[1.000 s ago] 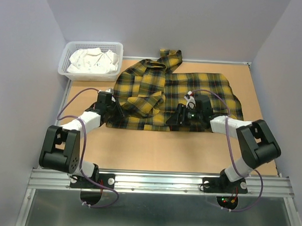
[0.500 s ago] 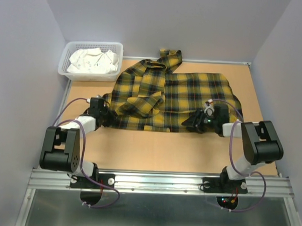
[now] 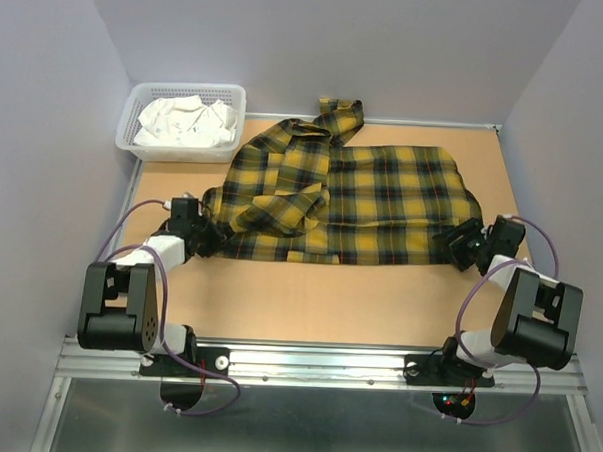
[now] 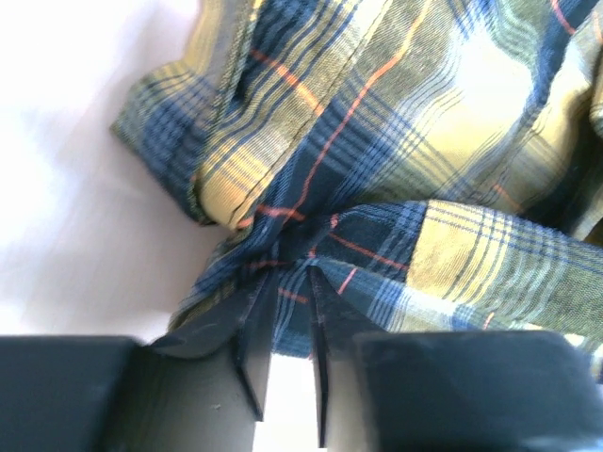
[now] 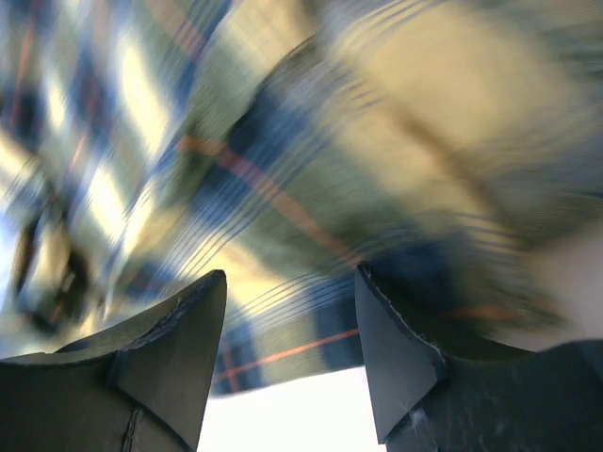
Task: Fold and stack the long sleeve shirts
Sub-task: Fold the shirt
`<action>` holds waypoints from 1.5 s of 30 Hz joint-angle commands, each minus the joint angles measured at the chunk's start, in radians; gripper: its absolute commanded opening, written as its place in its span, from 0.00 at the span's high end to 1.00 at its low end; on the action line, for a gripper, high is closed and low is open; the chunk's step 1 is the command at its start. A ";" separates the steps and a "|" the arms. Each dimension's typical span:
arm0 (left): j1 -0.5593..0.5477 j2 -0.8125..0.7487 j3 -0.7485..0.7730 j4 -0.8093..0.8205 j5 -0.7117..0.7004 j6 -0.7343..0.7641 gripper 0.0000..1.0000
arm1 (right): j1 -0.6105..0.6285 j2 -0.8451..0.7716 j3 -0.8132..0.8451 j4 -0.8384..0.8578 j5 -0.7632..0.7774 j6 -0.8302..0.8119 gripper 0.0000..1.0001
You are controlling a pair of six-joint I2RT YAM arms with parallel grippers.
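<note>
I read this as the spreading step, before any fold is made. The yellow plaid flannel shirt (image 3: pixel 382 205) lies on the bench (image 3: pixel 308 296), wide across between my two claws. Its body is mostly flat, but one sleeve lies crumpled across the front, up and to the right of the left claw (image 4: pixel 289 278).

That claw sits at the shirt's near left corner with its jaws nearly together. The cloth puckers into its tips, so I judge it is pinching the hem.

The right claw (image 5: pixel 292 275) is at the opposite near corner with its jaws standing well apart. Plaid cloth lies just ahead of the tips and reaches a little way in between them. The wrist view is smeared, but I see no grip there.

Next, I think the right claw has to nose onto that hem and close. Then both corners can be drawn outward and toward me to flatten the body. After that the crumpled sleeve needs laying straight.

A white basket (image 3: pixel 187 87) holding white cloth (image 3: pixel 181 121) stands beyond the left claw, apart from the shirt.
</note>
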 commanded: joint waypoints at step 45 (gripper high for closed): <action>-0.136 -0.068 0.105 -0.151 -0.129 0.085 0.06 | 0.536 0.371 0.606 -0.286 0.601 -0.227 0.29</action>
